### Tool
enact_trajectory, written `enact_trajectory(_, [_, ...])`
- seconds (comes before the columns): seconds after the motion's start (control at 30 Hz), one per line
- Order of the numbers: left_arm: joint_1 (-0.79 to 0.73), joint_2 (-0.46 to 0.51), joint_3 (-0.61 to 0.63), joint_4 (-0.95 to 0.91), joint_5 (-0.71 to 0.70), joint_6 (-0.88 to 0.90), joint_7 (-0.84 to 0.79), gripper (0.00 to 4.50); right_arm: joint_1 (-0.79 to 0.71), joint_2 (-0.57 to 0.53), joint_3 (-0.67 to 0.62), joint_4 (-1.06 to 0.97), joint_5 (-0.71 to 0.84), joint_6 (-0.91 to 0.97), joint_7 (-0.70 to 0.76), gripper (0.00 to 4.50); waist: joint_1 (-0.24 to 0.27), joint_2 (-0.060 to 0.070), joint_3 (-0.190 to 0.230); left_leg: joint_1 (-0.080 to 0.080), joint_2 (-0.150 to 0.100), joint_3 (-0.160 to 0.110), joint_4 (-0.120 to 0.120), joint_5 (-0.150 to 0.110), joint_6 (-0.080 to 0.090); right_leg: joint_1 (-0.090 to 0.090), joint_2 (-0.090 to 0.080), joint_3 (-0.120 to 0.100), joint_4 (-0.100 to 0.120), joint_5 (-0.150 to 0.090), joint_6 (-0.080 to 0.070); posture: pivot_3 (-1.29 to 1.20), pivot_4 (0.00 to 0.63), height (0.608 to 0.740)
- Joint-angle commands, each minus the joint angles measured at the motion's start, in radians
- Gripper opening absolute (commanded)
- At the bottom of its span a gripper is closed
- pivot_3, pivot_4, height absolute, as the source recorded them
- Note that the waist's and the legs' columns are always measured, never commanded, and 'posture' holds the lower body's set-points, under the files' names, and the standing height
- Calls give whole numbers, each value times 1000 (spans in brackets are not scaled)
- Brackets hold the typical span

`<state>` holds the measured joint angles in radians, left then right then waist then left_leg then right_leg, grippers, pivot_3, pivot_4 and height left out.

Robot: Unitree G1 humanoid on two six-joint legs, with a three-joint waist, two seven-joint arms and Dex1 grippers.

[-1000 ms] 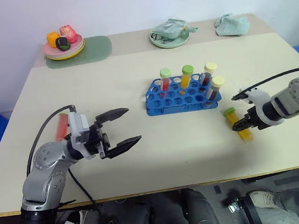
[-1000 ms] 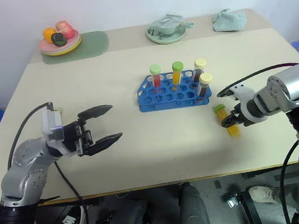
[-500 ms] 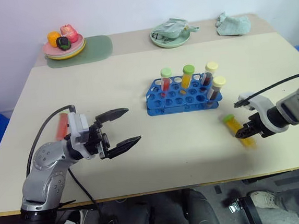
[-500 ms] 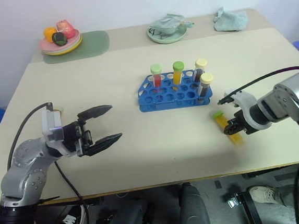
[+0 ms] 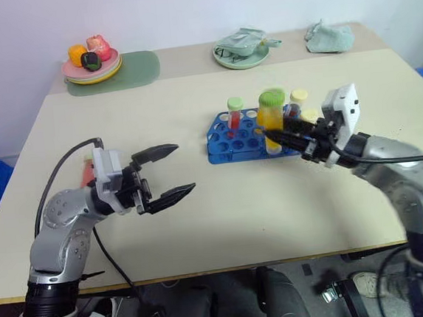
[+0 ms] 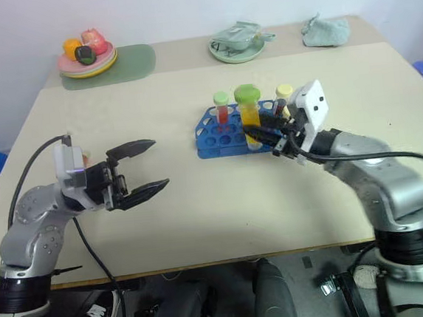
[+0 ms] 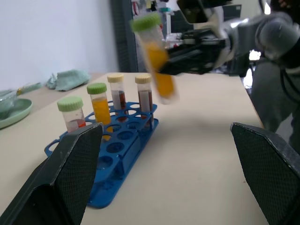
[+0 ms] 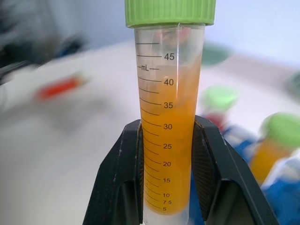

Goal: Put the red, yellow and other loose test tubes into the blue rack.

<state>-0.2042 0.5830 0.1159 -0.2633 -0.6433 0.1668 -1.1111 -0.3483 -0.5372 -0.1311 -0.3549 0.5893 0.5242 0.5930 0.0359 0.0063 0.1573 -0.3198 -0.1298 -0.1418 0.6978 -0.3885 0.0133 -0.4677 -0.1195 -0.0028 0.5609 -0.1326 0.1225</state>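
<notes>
Right wrist view: right end effector (image 8: 168, 187) clamps clear yellow-liquid tube (image 8: 168, 140), green cap, black scale "mL", 5–45. Left end effector (image 5: 170, 173) gapes wide, holding nothing.

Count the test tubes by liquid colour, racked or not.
Yellow: 2, raised yellow tube, racked yellow tube
Red: 2, racked red tube, loose red tube
Dark brownish-red: 2, dark tube, second dark tube
Total: 6

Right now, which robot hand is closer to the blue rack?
The right gripper: it holds a yellow tube just above the blue rack. The left gripper hovers open well off to the rack's left.
</notes>
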Motion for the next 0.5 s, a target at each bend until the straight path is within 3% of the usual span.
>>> enact_trajectory(0.03, [-10, 18, 42, 6, -17, -14, -13, 4500, 10, 119, 16, 50, -106, -196, -78, 817, -1, 0, 0, 0, 0, 0, 0, 0, 0, 0, 0, 0, 0, 0, 0, 0, 150, 740])
enact_trajectory(0.27, [-20, 30, 50, 42, -13, -17, -47, 4500, 13, 271, 98, 209, -298, -433, -159, 817, -11, 1, 0, 0, 1, 0, -1, 0, 0, -1, 1, 0, 1, 0, -1, 0, 150, 740])
enact_trajectory(0.5, [-16, 46, 58, 7, -22, 13, -27, 4500, 14, 314, 137, 369, -428, -601, -203, 817, -34, 1, 0, 0, 1, 1, -2, 0, -1, -2, 2, 0, 1, 0, -1, 0, 150, 740])
